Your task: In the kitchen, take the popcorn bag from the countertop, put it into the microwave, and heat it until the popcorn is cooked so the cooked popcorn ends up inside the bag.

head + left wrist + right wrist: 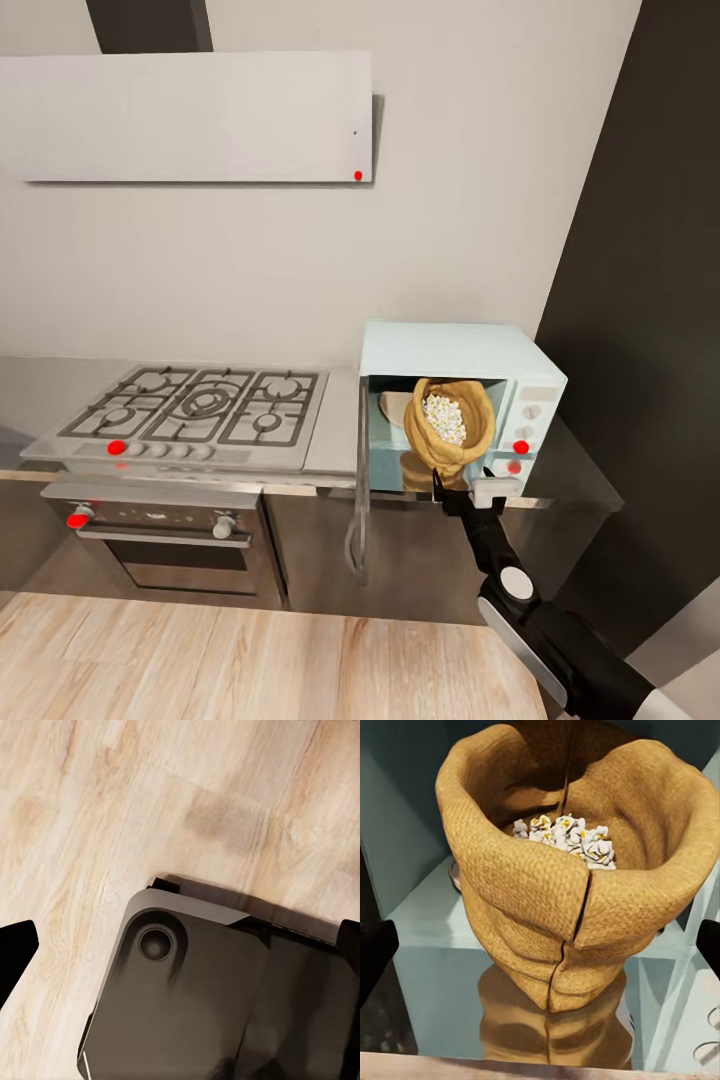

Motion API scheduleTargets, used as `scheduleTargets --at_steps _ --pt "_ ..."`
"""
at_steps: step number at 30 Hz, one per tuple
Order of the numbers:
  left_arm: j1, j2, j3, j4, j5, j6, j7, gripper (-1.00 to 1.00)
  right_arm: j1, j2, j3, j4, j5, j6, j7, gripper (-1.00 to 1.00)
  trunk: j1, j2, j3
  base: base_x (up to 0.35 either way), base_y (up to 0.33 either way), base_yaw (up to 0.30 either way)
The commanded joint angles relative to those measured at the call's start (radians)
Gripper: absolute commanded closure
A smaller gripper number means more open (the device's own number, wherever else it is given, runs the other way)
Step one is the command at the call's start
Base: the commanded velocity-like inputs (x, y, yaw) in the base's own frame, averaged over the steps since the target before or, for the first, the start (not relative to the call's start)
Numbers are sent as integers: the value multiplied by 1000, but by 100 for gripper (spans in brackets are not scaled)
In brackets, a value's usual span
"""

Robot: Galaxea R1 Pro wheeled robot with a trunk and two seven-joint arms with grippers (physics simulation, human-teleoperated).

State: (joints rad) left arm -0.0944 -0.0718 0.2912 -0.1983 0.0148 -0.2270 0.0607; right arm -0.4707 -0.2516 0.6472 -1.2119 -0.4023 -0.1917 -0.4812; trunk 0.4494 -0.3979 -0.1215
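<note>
Head view: popcorn bag (452, 424) just ahead of open right gripper (452, 484), at open mouth of microwave (455, 352), near countertop (575, 470) front edge, mouth tilted outward. Left wrist view: wood floor (112, 810) below; fingers open and empty. Right wrist view: tan sack upright, straight ahead between fingertips, white popcorn (564, 838) inside.

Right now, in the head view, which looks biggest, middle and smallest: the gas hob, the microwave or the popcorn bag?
1. Gas hob, the widest.
2. Microwave, a bit smaller than the hob.
3. Popcorn bag, the smallest, at the microwave's open front with the right gripper at its base.
</note>
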Motion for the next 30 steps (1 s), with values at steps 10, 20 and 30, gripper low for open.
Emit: scheduleTargets --at_steps 10,20,30 --pt "-1 0 0 0 2 -3 4 -100 -2 -1 3 12 -9 -7 -5 -100 1 -2 -2 136 0 0" --pt "-1 0 0 0 2 -3 4 -100 -2 -1 3 14 -9 -8 -5 -100 1 -2 -2 4 0 0" --pt "-1 0 2 0 2 -3 4 -100 -5 4 3 150 -9 -85 -7 -100 1 -2 -2 0 0 0"
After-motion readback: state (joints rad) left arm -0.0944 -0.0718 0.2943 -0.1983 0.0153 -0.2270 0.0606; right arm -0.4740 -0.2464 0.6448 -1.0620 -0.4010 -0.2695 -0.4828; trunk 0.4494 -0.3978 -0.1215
